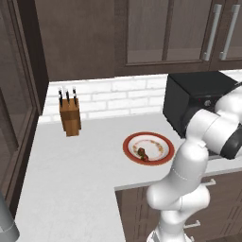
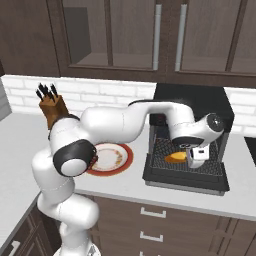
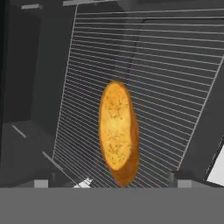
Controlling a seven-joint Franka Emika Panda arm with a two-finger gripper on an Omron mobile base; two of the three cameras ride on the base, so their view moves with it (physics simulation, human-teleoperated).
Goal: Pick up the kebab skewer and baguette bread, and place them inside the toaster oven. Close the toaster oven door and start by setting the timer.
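We see one toaster oven (image 2: 192,107) at the back of the surface (image 1: 71,175), and much of it is hidden: in the left base view the white arm covers its front and lower right, and in the right base view the arm crosses its upper opening. The toaster oven door (image 2: 185,177) lies folded down flat in front of it. Its knobs are mostly hidden by the arm.

One baguette bread (image 3: 118,131) lies on the wire rack (image 3: 175,78) inside the oven; in the right base view only an orange sliver of it shows beside the hand. The gripper (image 2: 196,157) hangs just over the rack, and its jaws are spread wide and released, with the loaf lying free between and beyond the two dark tips. The tips themselves are cut off at the bottom of the hand view.

One red-rimmed plate (image 1: 148,148) sits on the surface left of the oven, partly behind the arm in the right base view. One kebab skewer (image 1: 142,153) rests on its near side, a small dark shape whose chunks we cannot tell apart.

One wooden knife block (image 1: 70,116) stands near the tiled wall, well apart from the plate, with three handles showing in the left base view.
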